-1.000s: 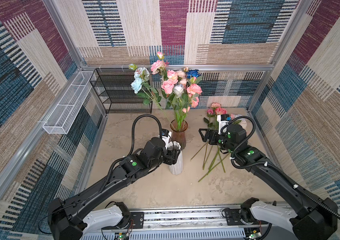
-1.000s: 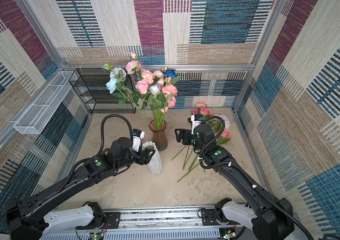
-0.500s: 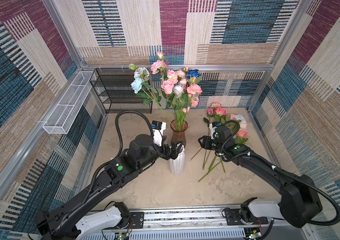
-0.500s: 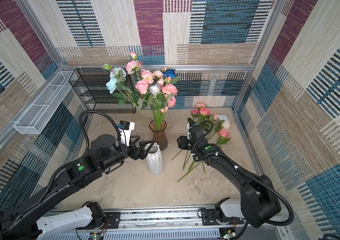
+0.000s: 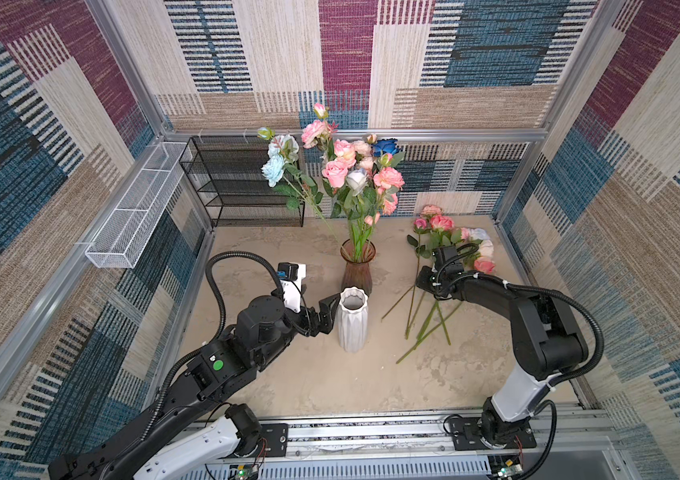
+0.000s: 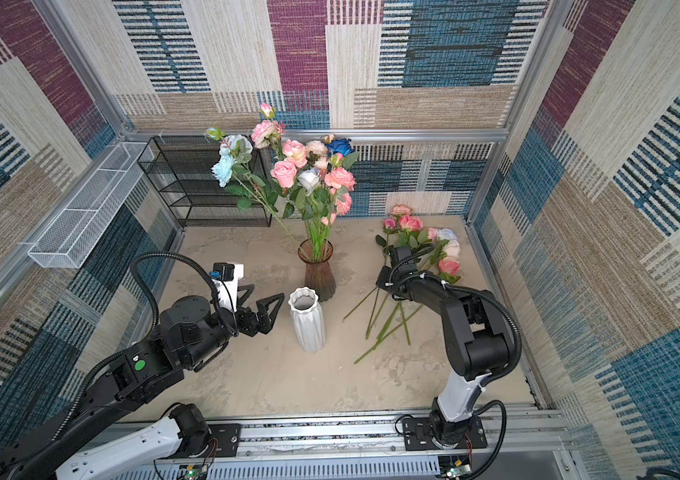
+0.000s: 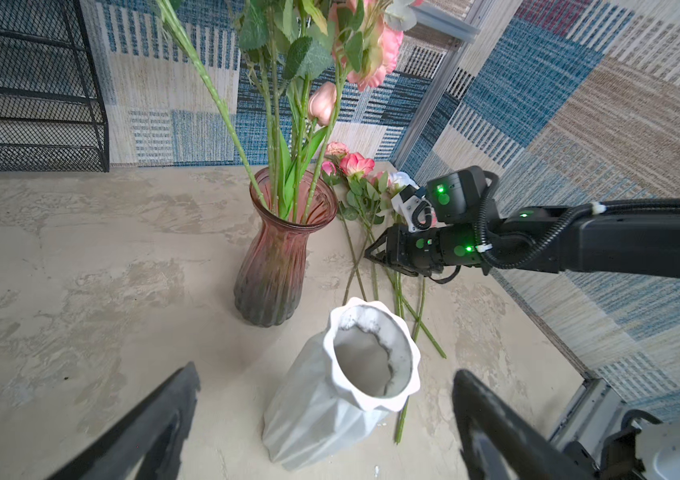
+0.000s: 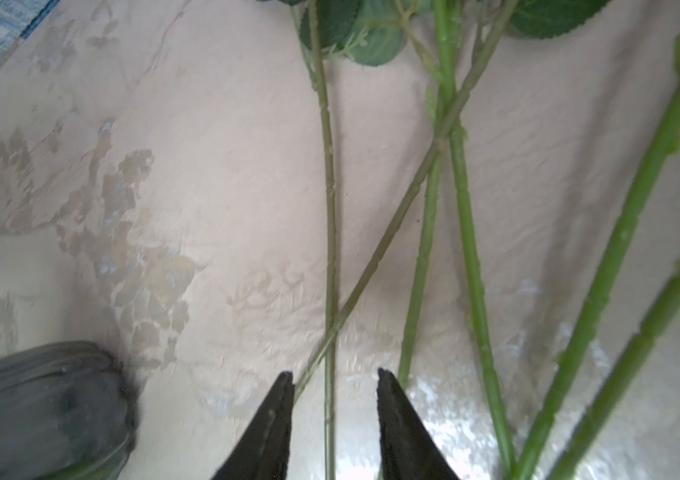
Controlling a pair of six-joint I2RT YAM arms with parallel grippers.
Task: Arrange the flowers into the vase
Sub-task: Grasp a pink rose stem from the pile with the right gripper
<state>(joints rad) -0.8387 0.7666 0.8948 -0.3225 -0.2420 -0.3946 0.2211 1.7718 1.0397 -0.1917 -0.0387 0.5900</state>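
Tabletop (image 5: 309, 386) | right tool (image 8: 333, 372) parted, straddling flower stem (image 8: 330, 208) | left tool (image 6: 267, 291) released beside white vase (image 6: 307, 324)

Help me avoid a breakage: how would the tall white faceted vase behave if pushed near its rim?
Tall, narrow and empty, the white faceted vase would probably tip rather than slide. It looks like rigid ceramic, so likely breakable. Smooth facets may slip.

Left gripper (image 5: 327, 314) beside white vase (image 5: 353, 324), flowers (image 5: 335, 173) in amber vase (image 5: 357, 272), loose flowers (image 5: 441, 223) nearby
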